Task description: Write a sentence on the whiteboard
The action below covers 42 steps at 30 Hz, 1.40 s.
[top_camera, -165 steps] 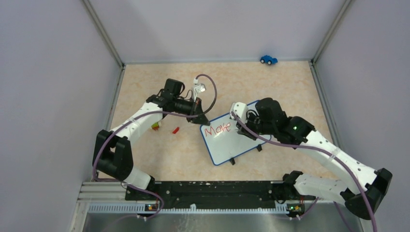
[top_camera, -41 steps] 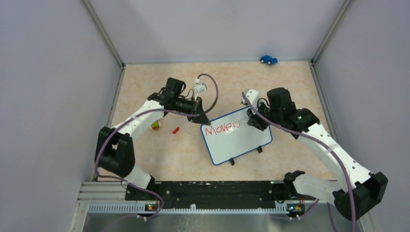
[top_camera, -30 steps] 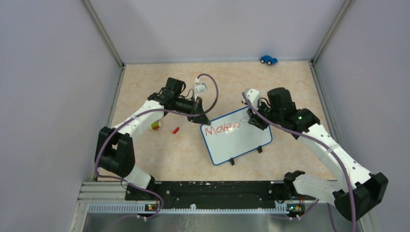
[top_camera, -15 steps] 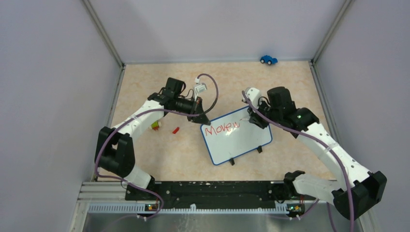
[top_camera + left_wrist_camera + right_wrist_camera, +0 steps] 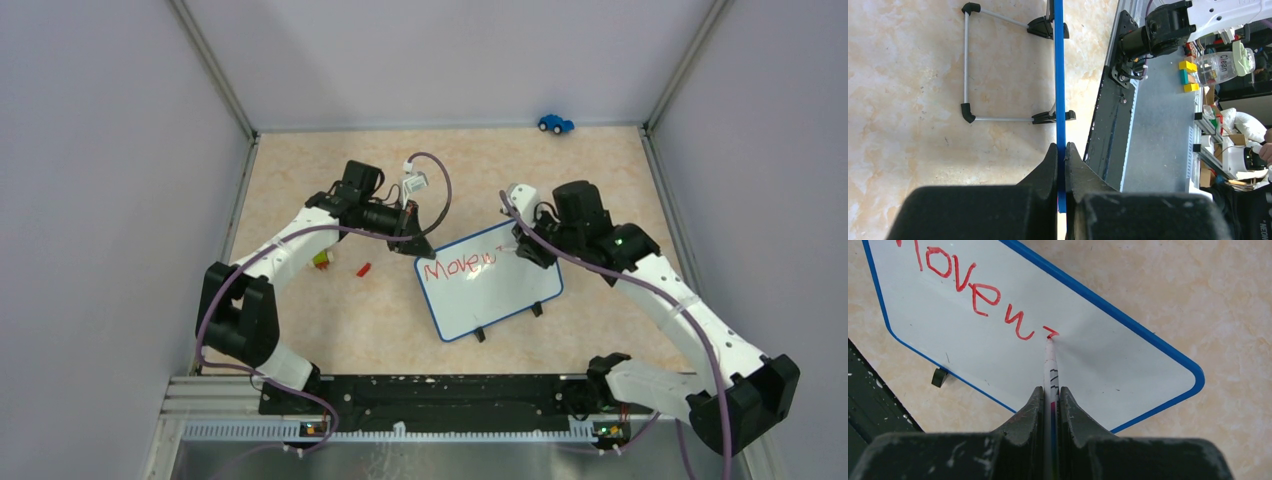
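Note:
The whiteboard (image 5: 495, 295) with a blue rim lies tilted on the table's middle. Red lettering (image 5: 455, 266) reads "Move w" plus a short fresh stroke; it also shows in the right wrist view (image 5: 973, 290). My left gripper (image 5: 417, 245) is shut on the board's blue rim (image 5: 1059, 75) at its far left corner. My right gripper (image 5: 522, 248) is shut on a white marker (image 5: 1050, 370), whose red tip touches the whiteboard (image 5: 1108, 365) just right of the "w". The board's wire stand (image 5: 968, 60) and black clip feet show in the left wrist view.
A small red piece (image 5: 364, 268) and a yellow-green block (image 5: 321, 260) lie left of the board. A blue toy car (image 5: 555, 123) sits at the far wall. Grey walls enclose the table on three sides. A black rail (image 5: 430, 395) runs along the near edge.
The lettering grew from "Move" to "Move w", and a short new stroke has appeared right of the "w". My right gripper moved rightward along the board. The left arm stayed still.

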{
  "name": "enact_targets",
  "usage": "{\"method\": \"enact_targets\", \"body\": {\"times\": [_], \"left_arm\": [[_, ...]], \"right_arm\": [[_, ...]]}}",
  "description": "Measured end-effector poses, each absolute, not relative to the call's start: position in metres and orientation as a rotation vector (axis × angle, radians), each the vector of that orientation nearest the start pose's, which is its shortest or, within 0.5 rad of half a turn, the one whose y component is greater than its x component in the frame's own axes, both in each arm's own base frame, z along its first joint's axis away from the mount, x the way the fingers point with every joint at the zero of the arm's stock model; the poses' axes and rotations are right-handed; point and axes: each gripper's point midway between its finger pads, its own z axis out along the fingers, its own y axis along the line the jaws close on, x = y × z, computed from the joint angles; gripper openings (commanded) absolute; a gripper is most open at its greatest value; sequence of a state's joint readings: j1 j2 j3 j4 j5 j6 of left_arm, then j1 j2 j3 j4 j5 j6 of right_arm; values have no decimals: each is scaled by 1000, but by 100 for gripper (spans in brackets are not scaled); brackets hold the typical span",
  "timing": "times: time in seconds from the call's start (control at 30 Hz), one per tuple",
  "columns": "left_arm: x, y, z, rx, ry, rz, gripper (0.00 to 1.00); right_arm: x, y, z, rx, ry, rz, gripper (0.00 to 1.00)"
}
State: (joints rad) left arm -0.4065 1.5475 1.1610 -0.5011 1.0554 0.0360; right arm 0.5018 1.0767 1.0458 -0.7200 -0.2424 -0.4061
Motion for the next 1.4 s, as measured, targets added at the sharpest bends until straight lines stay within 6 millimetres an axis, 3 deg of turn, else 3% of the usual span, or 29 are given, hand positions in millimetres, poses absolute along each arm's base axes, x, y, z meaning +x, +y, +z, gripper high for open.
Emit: {"method": "enact_targets", "body": {"times": [0.43, 0.57, 0.83, 1.4], "left_arm": [[246, -271, 189, 960, 2120, -1453, 0], [246, -271, 189, 961, 2118, -1458, 0], [246, -271, 189, 962, 2118, -1458, 0], [247, -271, 188, 960, 2121, -1450, 0]], "right_arm": [[234, 160, 180, -1197, 2088, 332, 0], [234, 159, 184, -1194, 2089, 324, 0], [245, 165, 211, -1158, 2024, 321, 0], [257, 172, 211, -1135, 2009, 320, 0]]}}
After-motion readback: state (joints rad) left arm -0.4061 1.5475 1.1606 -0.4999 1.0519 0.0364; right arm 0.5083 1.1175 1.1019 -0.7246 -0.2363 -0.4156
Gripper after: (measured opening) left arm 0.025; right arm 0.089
